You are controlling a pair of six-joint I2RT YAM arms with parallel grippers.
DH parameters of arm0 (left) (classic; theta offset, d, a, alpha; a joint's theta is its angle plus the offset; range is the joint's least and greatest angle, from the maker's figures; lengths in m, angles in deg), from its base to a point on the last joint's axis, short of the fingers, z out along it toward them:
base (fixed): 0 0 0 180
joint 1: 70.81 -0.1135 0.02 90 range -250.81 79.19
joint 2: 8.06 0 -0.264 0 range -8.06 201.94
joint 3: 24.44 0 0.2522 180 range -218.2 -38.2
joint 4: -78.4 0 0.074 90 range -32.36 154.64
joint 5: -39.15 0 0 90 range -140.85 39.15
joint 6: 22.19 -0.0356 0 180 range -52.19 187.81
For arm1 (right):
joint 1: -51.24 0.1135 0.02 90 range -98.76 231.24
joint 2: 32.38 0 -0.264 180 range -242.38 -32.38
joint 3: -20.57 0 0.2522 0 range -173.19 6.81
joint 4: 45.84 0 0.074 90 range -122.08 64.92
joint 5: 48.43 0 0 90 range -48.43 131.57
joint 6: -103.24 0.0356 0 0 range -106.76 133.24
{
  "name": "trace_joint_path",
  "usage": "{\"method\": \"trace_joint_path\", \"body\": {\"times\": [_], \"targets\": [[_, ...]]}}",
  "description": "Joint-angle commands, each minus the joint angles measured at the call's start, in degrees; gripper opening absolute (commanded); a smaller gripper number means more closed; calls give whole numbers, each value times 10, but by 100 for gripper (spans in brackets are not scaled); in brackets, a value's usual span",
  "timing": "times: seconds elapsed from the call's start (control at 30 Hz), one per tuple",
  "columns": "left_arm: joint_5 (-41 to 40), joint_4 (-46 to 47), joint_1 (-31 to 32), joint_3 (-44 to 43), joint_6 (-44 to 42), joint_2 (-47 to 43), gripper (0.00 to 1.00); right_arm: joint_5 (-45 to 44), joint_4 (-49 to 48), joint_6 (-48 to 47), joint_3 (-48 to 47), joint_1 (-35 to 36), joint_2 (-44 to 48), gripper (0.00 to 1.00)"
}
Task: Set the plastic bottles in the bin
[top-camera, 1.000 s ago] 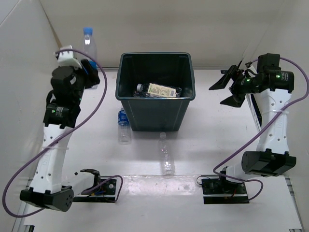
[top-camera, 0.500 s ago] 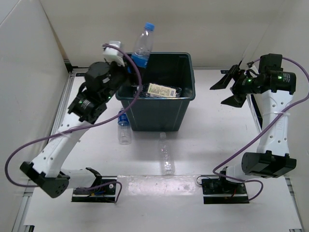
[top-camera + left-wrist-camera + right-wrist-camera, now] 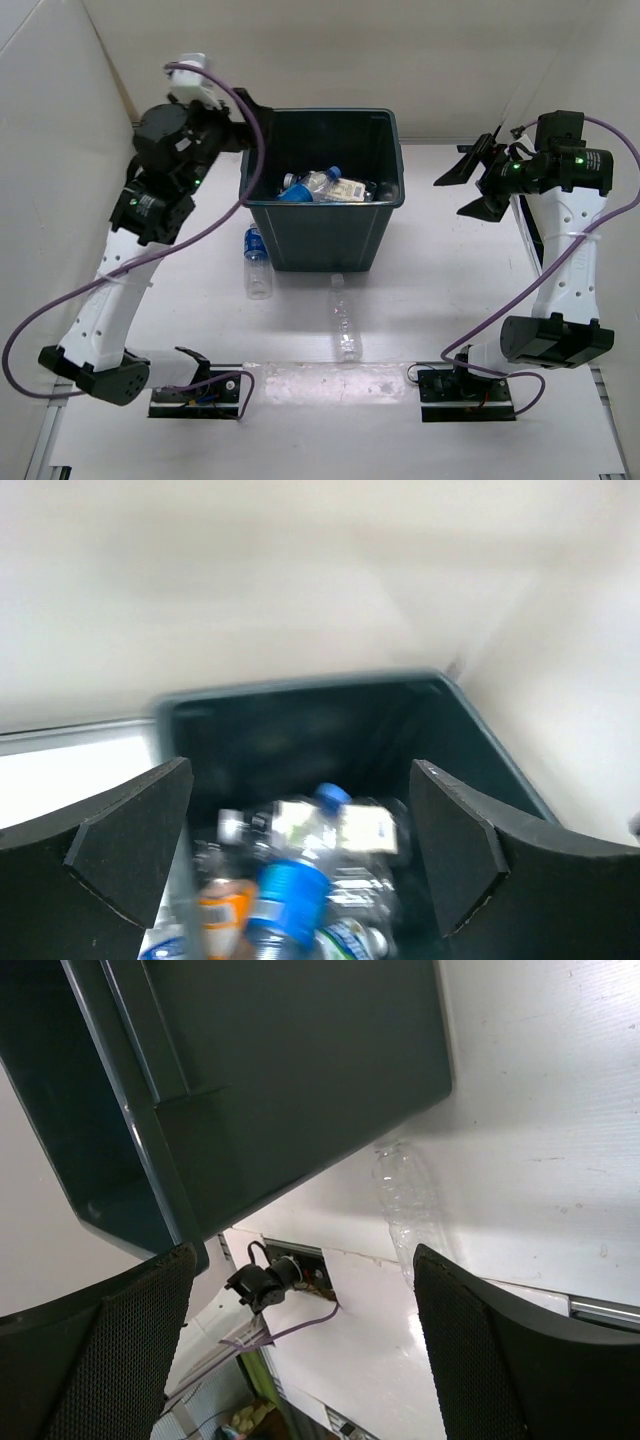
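Small clear plastic bottles (image 3: 320, 185): several inside the large dark grey-green square bin (image 3: 325, 240); two on the white counter (image 3: 440, 290) at its 6 o'clock, long axes 12-to-6. The blue-labelled bottle (image 3: 256, 262) lies at 6 o'clock of the spread, empty left fingers (image 3: 130, 850), likely the nearer. The right fingers (image 3: 110, 1350) are likewise spread and empty.

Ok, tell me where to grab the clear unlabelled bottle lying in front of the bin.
Grip the clear bottle across its mid-body, probably from straight above: it lies flat, neck toward the bin, with both long sides free.
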Motion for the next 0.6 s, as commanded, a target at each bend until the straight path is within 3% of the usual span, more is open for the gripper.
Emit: {"method": "trace_joint_path", "body": {"times": [0.0,0.07,0.1,0.17,0.2,0.3,0.43,0.57], "targets": [[-50,-10,-49,1,15,-35,100,-1,4,-10,-27,8,5,90],[-54,-27,-108,52,91,-50,100,-2,5,-10,-28,10,5,90],[-39,-24,-187,94,109,-83,100,-2,6,-10,-28,10,3,90],[49,1,-242,162,169,-112,100,-3,7,-10,-30,10,3,90],[65,20,-306,207,183,-124,100,-4,5,-10,-32,11,2,90],[41,-21,-327,255,185,-130,100,-4,6,-10,-29,9,1,90],[138,41,-342,389,213,-108,100,-6,6,-7,-29,3,3,90],[127,64,-332,469,222,-91,100,-8,6,-5,-31,-6,8,90]]}}
